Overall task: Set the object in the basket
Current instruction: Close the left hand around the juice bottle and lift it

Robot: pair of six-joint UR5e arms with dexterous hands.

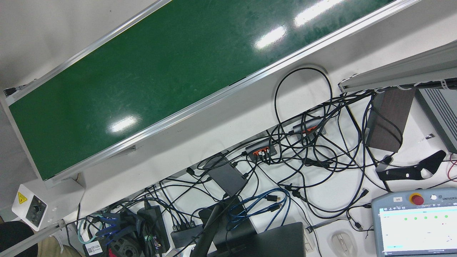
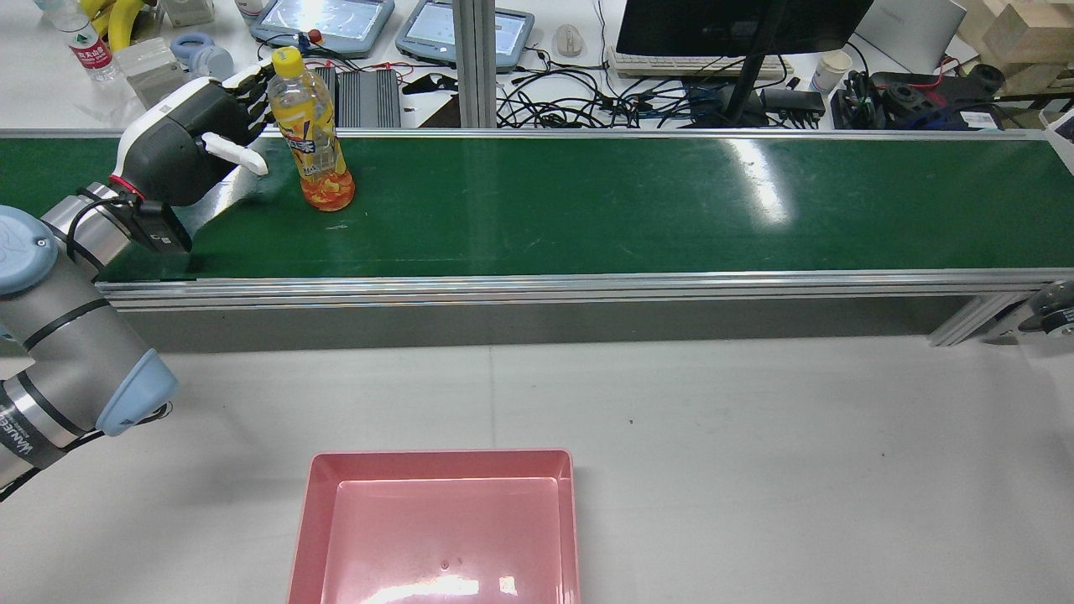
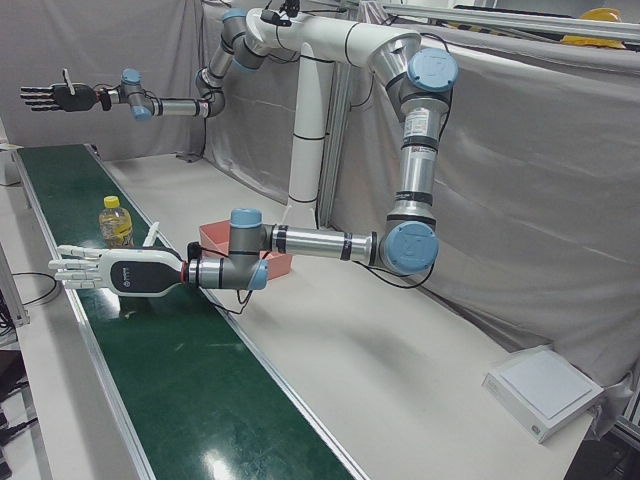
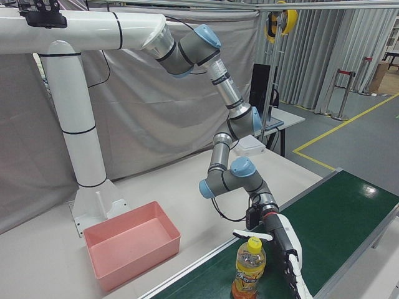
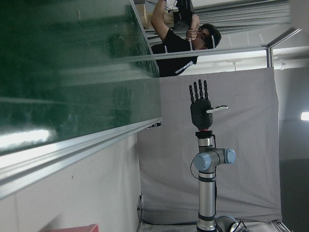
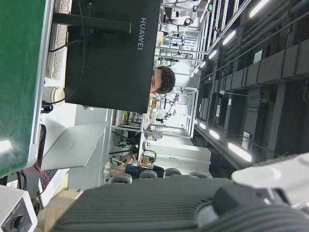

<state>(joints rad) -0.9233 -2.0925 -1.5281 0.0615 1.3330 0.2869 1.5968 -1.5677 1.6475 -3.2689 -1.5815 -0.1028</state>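
Reaching is under way: the left hand (image 2: 189, 138), fingers spread and empty, is held just beside the upright bottle (image 2: 312, 134) on the belt (image 2: 587, 201); closing round it is needed next, then carrying to the basket (image 2: 436, 537); right hand (image 3: 55, 97) raised, open

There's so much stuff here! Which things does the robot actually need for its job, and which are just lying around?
Needed: the juice bottle standing on the green belt, the pink basket, the open left hand beside the bottle.

Lying around: monitor, cable tangle, teach pendants, computer mouse.
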